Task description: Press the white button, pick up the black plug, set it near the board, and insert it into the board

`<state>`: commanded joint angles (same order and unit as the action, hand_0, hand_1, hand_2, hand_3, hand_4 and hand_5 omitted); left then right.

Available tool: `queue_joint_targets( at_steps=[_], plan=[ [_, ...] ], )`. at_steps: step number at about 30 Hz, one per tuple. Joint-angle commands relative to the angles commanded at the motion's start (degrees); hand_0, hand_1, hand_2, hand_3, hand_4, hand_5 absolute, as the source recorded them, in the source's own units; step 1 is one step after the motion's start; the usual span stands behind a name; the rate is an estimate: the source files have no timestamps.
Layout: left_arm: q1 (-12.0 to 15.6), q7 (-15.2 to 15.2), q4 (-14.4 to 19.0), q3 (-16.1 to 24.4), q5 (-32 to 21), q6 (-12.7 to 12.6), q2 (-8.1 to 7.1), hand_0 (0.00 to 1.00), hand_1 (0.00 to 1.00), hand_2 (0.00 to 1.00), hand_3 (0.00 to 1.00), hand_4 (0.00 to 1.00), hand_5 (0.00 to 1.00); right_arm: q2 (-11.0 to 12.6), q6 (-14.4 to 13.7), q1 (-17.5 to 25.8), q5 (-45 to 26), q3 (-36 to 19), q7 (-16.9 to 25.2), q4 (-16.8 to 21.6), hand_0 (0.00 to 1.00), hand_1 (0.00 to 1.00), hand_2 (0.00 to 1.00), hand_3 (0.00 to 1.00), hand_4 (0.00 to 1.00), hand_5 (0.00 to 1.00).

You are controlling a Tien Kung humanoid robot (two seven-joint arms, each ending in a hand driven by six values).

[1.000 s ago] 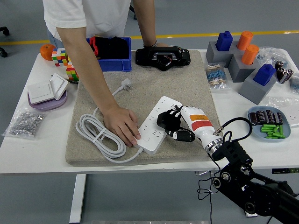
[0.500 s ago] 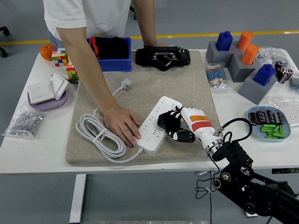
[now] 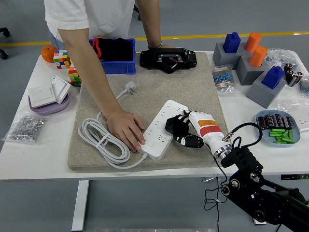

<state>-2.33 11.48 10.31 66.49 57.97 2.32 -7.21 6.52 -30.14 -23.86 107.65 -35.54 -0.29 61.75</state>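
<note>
Insertion looks like the step in hand, judged from how things lie across the table. At the left, on the tan mat (image 3: pixel 193 92), the white coiled cord (image 3: pixel 99 140) lies beside a person's hand (image 3: pixel 126 129), which reaches in from the far side and presses flat on the near end of the white power strip (image 3: pixel 161 128), seemingly steadying it; no finger covers the white button. Just to the right, the robot's right hand (image 3: pixel 190 130) has its fingers curled around the black plug (image 3: pixel 175 124), which sits at the strip's right edge, touching or nearly touching its face. Whether the prongs have entered a socket is hidden by the fingers. The next move calls, I judge, for lining the prongs up with a socket and pressing straight down while the strip stays pinned, since a tilted plug would skate across the face. The robot's left hand is out of view. Compared with a second ago, the right hand and plug have shifted slightly to the right and a touch lower, while the person's hand and the strip have not moved.
</note>
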Motion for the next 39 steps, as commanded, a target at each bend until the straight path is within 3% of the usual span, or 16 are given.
queue_joint_targets(
  at_steps=[9, 10, 15, 16, 27, 28, 33, 34, 39],
  plan=[
    [-0.10, -0.01, 0.00, 0.41, 0.20, -0.02, 0.12, 0.706, 0.665, 0.586, 0.679, 0.665, 0.261, -0.03, 0.36, -0.12, 0.06, -0.03, -0.18, 0.14, 0.223, 0.171, 0.229, 0.474, 0.805, 0.002],
    [-0.08, -0.01, 0.00, 0.45, 0.22, -0.02, 0.13, 0.706, 0.666, 0.586, 0.680, 0.665, 0.260, -0.05, 0.39, -0.11, 0.12, -0.03, -0.26, 0.10, 0.270, 0.257, 0.289, 0.490, 0.837, 0.002],
    [-0.02, -0.01, 0.00, 0.59, 0.26, -0.03, 0.22, 0.706, 0.666, 0.586, 0.680, 0.665, 0.260, -0.11, 0.67, -0.04, 0.28, -0.11, -0.88, -0.01, 0.270, 0.257, 0.289, 0.490, 0.837, 0.002],
    [-0.02, -0.01, 0.00, 0.61, 0.26, -0.03, 0.23, 0.706, 0.665, 0.585, 0.680, 0.664, 0.260, -0.11, 0.72, -0.05, 0.28, -0.12, -0.95, -0.02, 0.325, 0.318, 0.346, 0.498, 0.860, 0.002],
    [-0.11, 0.00, 0.00, 1.07, 0.50, -0.05, 0.34, 0.706, 0.665, 0.586, 0.679, 0.665, 0.259, 0.04, 0.07, -0.07, -1.39, -0.26, -0.60, 0.16, 0.371, 0.369, 0.386, 0.490, 0.901, 0.002],
    [-0.10, -0.01, 0.00, 1.06, 0.48, -0.04, 0.36, 0.706, 0.666, 0.586, 0.679, 0.665, 0.259, 0.04, 0.12, -0.06, -1.47, -0.29, -0.50, 0.18, 0.371, 0.385, 0.408, 0.479, 0.945, 0.072],
    [-0.04, -0.02, 0.00, 1.12, 0.49, -0.03, 0.47, 0.706, 0.666, 0.586, 0.679, 0.665, 0.259, 0.06, 0.44, 0.04, -1.99, -0.42, 0.03, 0.30, 0.371, 0.385, 0.408, 0.479, 0.945, 0.072],
    [-0.03, -0.02, 0.00, 1.11, 0.50, -0.03, 0.47, 0.706, 0.666, 0.586, 0.679, 0.665, 0.259, 0.06, 0.52, 0.05, -2.22, -0.45, 0.17, 0.33, 0.398, 0.430, 0.450, 0.467, 0.998, 0.208],
    [-0.07, 0.00, 0.00, 1.26, 0.64, -0.04, 0.51, 0.706, 0.666, 0.586, 0.679, 0.665, 0.259, 0.07, 0.69, 0.04, -2.34, -0.61, 0.47, 0.39, 0.398, 0.430, 0.450, 0.467, 0.998, 0.208]
  ],
)
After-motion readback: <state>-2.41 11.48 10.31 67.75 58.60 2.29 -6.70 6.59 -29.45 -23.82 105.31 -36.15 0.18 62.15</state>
